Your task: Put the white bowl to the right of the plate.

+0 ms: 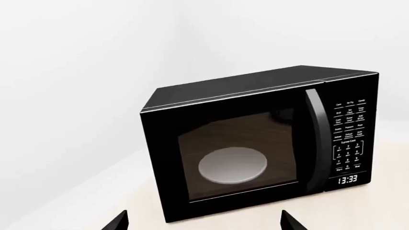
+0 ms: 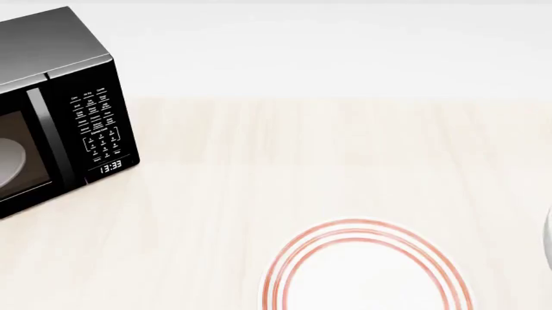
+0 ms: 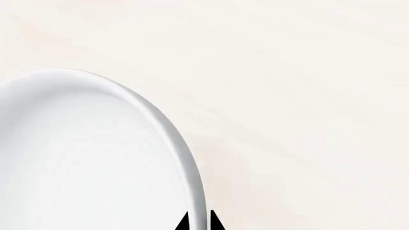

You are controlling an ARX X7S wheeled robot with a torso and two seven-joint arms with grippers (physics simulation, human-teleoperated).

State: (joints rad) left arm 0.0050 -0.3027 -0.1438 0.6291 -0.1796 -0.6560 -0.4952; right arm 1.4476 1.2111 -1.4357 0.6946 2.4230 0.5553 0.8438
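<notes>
A bowl sat at the table's right edge of view, beside a red-ringed plate.

Left wrist view: the left gripper showed two dark tips set wide apart, holding nothing, facing the microwave. Head view: the plate was cut off below; the bowl was a sliver to its right, upright orientation unclear. Right wrist view: the bowl's rim met the right gripper, whose tips sat close on either side of it, apparently gripping.
</notes>
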